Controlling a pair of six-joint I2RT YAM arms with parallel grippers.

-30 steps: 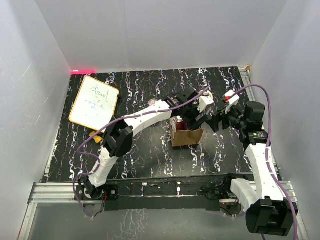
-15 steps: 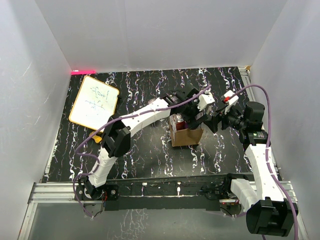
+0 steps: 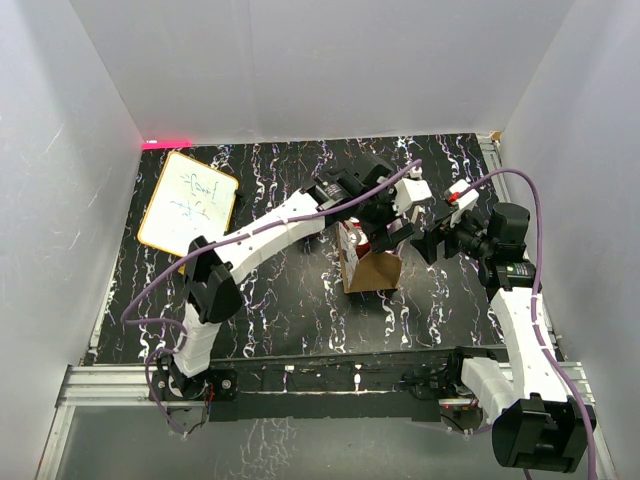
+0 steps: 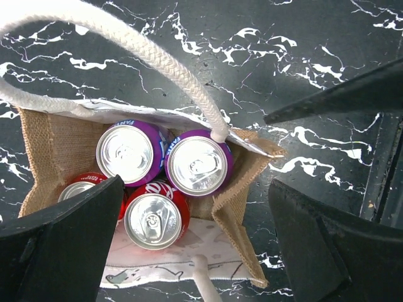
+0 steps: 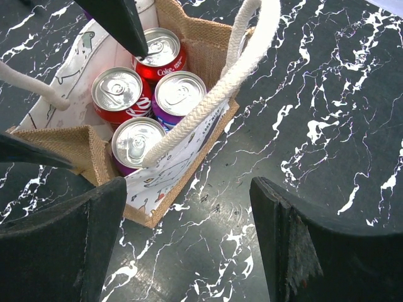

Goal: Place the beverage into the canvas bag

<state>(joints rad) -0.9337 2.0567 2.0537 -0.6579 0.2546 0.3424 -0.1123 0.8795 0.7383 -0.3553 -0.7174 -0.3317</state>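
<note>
Inside the canvas bag, only wrist views resolve four cans; left claw, right claw both gape empty.

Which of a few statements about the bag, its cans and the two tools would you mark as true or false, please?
1. The canvas bag holds four cans. True.
2. Every can is red. False: two are purple and two are red.
3. The left tool grips a can. False: it is open and holds nothing.
4. The right tool is open. True.
5. The whiteboard leans against the bag. False: it lies flat, well apart from the bag, at the table's far left.
</note>
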